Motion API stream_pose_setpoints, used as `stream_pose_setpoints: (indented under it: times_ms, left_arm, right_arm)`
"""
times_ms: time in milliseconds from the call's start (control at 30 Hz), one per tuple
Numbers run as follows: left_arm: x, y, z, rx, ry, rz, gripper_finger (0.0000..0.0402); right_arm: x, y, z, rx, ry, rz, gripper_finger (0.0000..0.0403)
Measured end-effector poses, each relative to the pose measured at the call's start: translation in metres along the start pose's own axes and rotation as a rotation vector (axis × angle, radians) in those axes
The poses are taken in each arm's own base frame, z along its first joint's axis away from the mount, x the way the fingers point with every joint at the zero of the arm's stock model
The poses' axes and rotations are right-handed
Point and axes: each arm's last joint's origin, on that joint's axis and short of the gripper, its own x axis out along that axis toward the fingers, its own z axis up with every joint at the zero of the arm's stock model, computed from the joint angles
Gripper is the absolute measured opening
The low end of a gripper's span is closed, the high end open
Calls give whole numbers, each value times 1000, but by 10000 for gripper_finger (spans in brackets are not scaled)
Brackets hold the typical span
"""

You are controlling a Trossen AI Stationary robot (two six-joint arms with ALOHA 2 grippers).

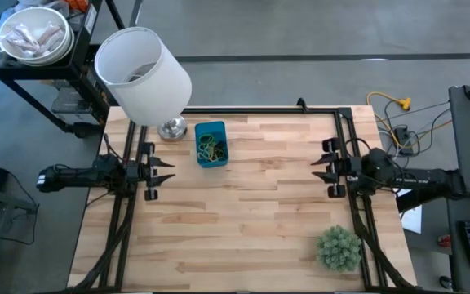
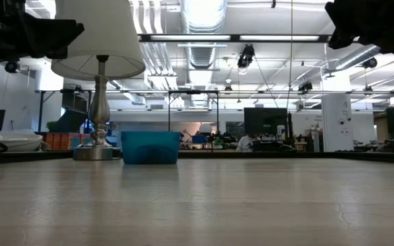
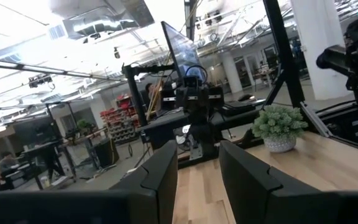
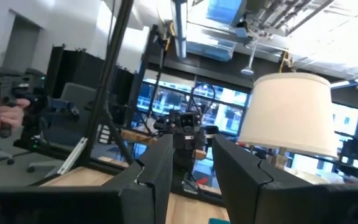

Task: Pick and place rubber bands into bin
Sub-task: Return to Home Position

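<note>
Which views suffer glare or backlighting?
Low view: ceiling strip lights backlight the scene; both dark arms silhouette, the small blue rectangular plastic bin reads fine. Left wrist view: ceiling blown out white. High view: even, no glare on the wooden table.

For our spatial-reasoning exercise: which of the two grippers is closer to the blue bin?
The left gripper, at the table's left side: the bin holding rubber bands sits in that half, near the lamp, while the right gripper is across the table.
</note>
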Motion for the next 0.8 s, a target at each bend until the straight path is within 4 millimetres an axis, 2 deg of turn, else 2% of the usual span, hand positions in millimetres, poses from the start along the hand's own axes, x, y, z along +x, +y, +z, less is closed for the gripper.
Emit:
stream_pose_setpoints:
  times_ms: [400, 633, 800]
  left_arm:
    - [0, 0, 0, 0, -1, 1, 105]
    - [0, 0, 1, 1, -7, 4, 105]
    - [0, 0, 0, 0, -6, 3, 105]
  right_arm:
    - [-18, 6, 8, 18, -32, 3, 107]
    - [-17, 8, 7, 47, -20, 43, 99]
    - [-15, 17, 8, 25, -39, 131, 98]
